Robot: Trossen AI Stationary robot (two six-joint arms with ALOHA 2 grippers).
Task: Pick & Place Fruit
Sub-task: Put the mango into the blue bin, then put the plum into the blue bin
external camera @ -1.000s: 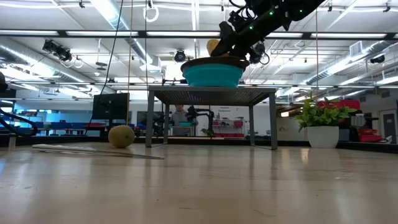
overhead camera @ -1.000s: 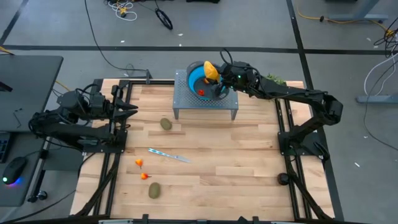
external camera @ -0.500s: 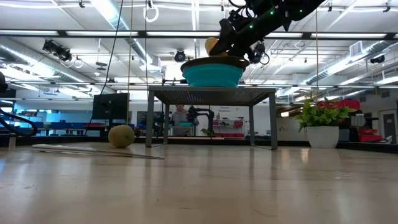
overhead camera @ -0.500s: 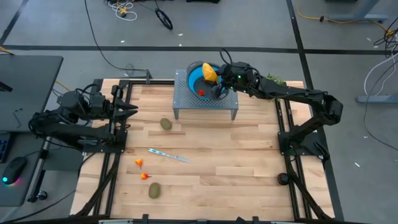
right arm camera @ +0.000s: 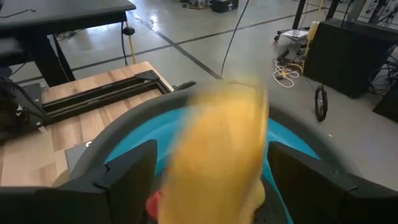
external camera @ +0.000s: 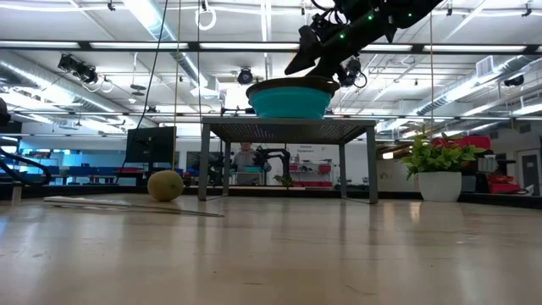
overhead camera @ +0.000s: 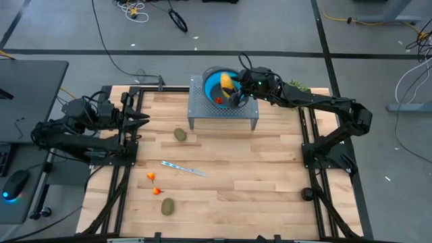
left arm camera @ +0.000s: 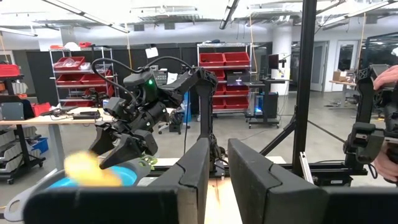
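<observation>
Positioning the right gripper (overhead camera: 235,86) directly above the blue bowl (overhead camera: 210,81), with fingers (right arm camera: 124,171) standing wide apart and gripping nothing. Showing the yellow-orange fruit (overhead camera: 227,82) loose between those fingers, blurred in the right wrist view and lying within the bowl's rim in the high view. Keeping one small red fruit (overhead camera: 218,100) inside the bowl beside it. Supporting the bowl on a grey perforated stand (overhead camera: 223,111). Leaving one kiwi (overhead camera: 179,134) on the table near the bowl, just beyond the stand's corner. Leaving the knife-like stick (overhead camera: 183,168) farther from the bowl, then two small red-orange fruits (overhead camera: 150,177) and the second kiwi (overhead camera: 167,206) well apart from it. Parking the left gripper (overhead camera: 142,118) well away from the bowl, with only a narrow gap between its fingers (left arm camera: 193,168) and nothing held.
</observation>
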